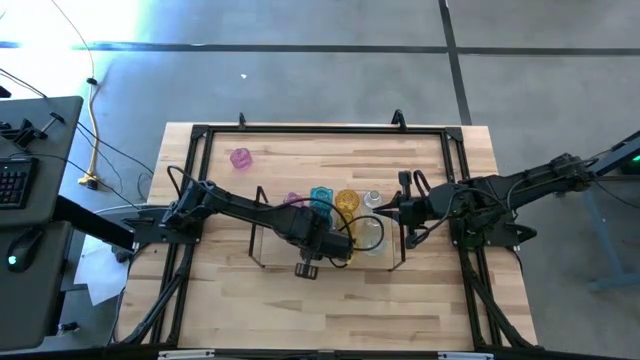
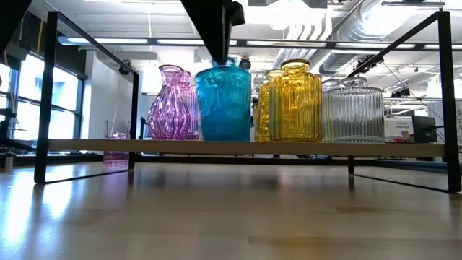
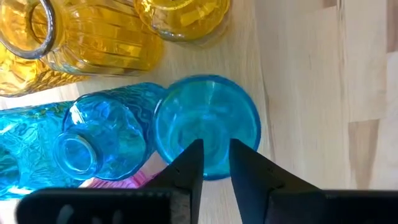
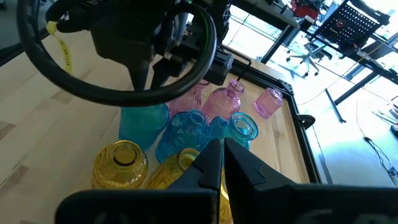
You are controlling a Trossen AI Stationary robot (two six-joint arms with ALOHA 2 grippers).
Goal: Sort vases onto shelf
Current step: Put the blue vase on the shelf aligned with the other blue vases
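Observation:
The shelf (image 2: pixel 361 146) stands mid-table and carries pink (image 2: pixel 172 102), teal, yellow (image 2: pixel 296 101) and clear (image 2: pixel 354 112) vases, all upright on their bases. My left gripper (image 3: pixel 215 144) points down over a wide-mouthed teal vase (image 3: pixel 207 118) in the front row, its fingers slightly apart at that vase's mouth (image 2: pixel 222 63). My right gripper (image 4: pixel 222 146) is shut and hangs above the shelf's right end (image 1: pixel 385 208), over the clear vases, holding nothing. One pink vase (image 1: pixel 241 158) stands alone on the table at the far left. My left gripper comes at the teal vase from above, with its fingertips (image 3: pixel 198 149) at the near part of the rim (image 3: pixel 211 177). A narrow gap shows between the fingers. I cannot tell whether either finger touches the glass. The vase stands upright on the shelf.
A black metal frame (image 1: pixel 200 130) borders the table. Two narrow-necked teal vases (image 3: pixel 78 152) crowd the wide one on one side, and yellow vases (image 3: pixel 74 37) stand beyond it. Bare wood (image 1: pixel 330 305) lies between the shelf and the table's near edge.

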